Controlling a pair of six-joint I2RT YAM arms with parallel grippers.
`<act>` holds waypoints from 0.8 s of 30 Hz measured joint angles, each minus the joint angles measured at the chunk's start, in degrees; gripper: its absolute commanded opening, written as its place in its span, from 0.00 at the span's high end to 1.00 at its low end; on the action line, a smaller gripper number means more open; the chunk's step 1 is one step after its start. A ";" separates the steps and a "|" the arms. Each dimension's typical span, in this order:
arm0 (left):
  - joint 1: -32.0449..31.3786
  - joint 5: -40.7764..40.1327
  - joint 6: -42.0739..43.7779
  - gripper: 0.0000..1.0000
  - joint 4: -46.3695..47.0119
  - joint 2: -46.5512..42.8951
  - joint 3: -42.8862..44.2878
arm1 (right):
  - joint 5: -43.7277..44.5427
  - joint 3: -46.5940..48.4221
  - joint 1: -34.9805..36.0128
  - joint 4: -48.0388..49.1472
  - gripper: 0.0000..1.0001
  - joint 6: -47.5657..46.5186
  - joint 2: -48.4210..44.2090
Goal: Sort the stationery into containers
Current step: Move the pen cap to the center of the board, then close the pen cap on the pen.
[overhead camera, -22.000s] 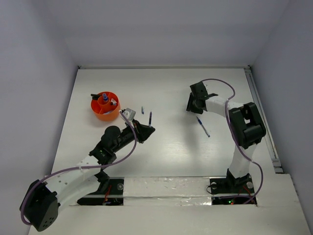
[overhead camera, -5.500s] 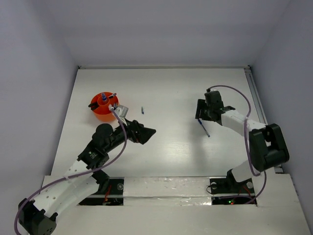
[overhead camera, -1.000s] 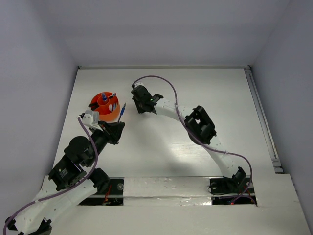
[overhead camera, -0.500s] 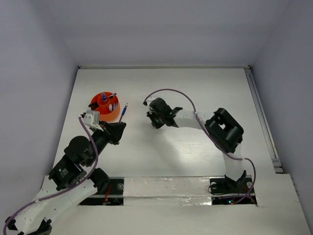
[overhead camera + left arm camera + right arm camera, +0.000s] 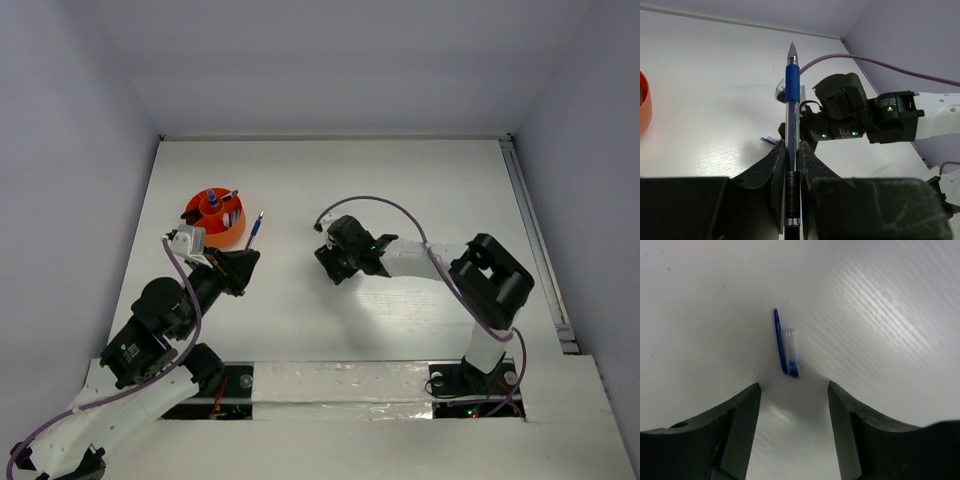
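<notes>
My left gripper (image 5: 240,263) is shut on a blue pen (image 5: 254,228), which sticks up out of the jaws just right of the orange cup (image 5: 214,220). In the left wrist view the pen (image 5: 792,85) stands tip up between the closed fingers (image 5: 778,165). The cup holds several pens and a small blue-capped bottle (image 5: 211,199). My right gripper (image 5: 335,262) is open and low over the middle of the table. In the right wrist view a small blue and clear pen cap (image 5: 787,352) lies on the table just ahead of the open gripper (image 5: 794,385). The cap is hidden in the top view.
The cup's rim shows at the left edge of the left wrist view (image 5: 644,102). The right arm's wrist (image 5: 840,112), with green lights and a purple cable (image 5: 880,62), lies close in front of the left gripper. A metal rail (image 5: 530,235) runs along the table's right edge.
The right gripper has moved from beside the cup back toward the near right, to the table's middle. The left gripper has moved higher, shut on the blue pen.
</notes>
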 measured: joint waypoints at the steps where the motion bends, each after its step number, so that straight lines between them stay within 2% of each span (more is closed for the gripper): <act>1: 0.00 0.00 0.00 1.00 0.00 -0.11 -0.02 | -0.04 -1.49 0.02 -0.35 0.32 0.74 -1.40; 2: 0.00 -0.02 0.00 1.00 -0.02 -0.24 -0.02 | -0.17 -3.15 0.02 -0.37 0.26 1.60 -3.02; 7: 0.00 -0.04 0.00 1.00 -0.04 -0.39 -0.02 | -2.84 -9.44 0.04 -0.57 0.24 7.08 -11.63; 11: 0.00 -0.02 0.00 1.00 -0.07 -0.39 -0.02 | -9.99 -13.49 0.09 4.55 0.24 13.11 -15.43; 17: 0.37 -0.07 0.00 1.00 -0.09 -0.39 -0.02 | -17.84 -15.19 0.39 11.82 0.24 19.69 -11.02; 24: 0.37 -0.09 -0.02 1.00 -0.11 -0.57 -0.02 | -16.57 -11.26 0.39 13.79 0.24 21.94 -5.88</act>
